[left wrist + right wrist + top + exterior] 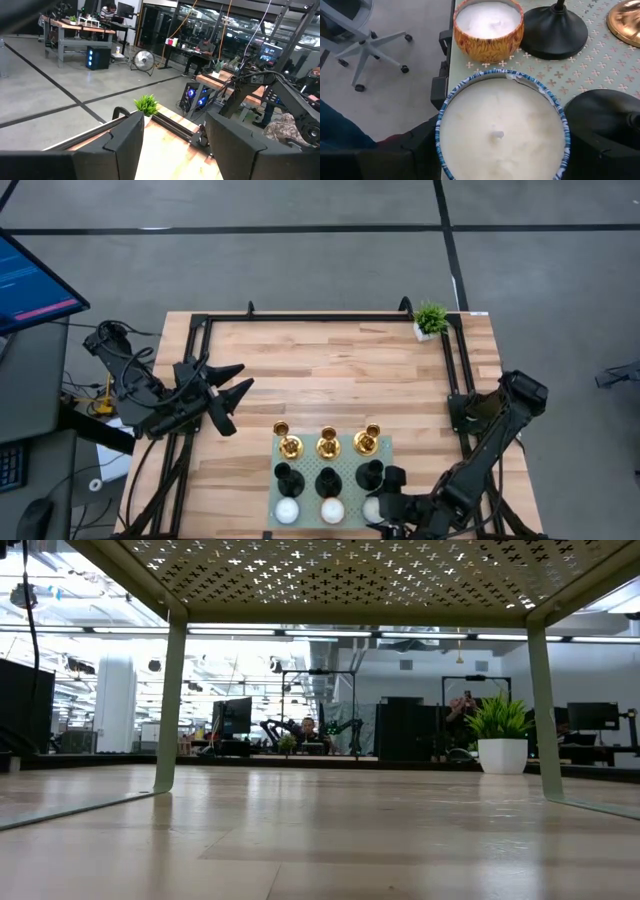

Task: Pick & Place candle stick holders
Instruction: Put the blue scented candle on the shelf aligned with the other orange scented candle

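Your right gripper [385, 505] straddles a blue-rimmed candle tin [502, 132], jaws wide, clasping it; the top-heavy, slick candle stick holders [328, 461] want a stem grip

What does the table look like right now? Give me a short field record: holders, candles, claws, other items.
gold holders: three gold candle stick holders in a row on the pale green perforated rack
black holders: three black candle stick holders in the row in front of them, upright
candles: three candles in tins at the rack's near edge; blue-rimmed candle and orange tin candle
left claw: open, held off the table's left side, holding nothing
right claw: gripping the blue-rimmed candle
other: potted plant at far right corner
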`<state>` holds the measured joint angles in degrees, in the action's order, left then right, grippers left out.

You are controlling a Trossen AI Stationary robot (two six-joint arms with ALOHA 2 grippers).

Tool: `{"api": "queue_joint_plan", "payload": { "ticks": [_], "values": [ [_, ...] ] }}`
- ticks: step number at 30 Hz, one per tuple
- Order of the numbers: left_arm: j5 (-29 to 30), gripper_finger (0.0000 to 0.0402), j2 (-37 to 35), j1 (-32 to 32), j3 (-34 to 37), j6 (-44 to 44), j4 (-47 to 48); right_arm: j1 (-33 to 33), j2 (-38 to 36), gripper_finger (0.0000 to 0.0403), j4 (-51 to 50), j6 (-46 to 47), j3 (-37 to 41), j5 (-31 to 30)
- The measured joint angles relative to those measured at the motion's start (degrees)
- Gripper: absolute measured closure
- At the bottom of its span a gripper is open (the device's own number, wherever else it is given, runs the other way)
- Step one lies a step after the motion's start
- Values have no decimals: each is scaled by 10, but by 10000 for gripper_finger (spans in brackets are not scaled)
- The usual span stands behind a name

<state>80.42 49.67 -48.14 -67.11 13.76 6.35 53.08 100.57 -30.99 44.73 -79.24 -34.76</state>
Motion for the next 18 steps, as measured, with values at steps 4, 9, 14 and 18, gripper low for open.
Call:
{"api": "queue_joint_plan", "payload": {
  "ticks": [4, 9, 14, 18],
  "values": [
    [0, 190, 0, 0, 0, 0, 0, -3, 0, 117, -1, -7, 0, 0],
    [0, 190, 0, 0, 0, 0, 0, -4, 0, 117, 0, -18, 0, -12],
    [-8, 190, 0, 0, 0, 0, 0, -7, 0, 117, 6, -18, 0, -13],
    [-14, 190, 0, 0, 0, 0, 0, -7, 18, 117, 37, -17, 7, -12]
  ]
}}
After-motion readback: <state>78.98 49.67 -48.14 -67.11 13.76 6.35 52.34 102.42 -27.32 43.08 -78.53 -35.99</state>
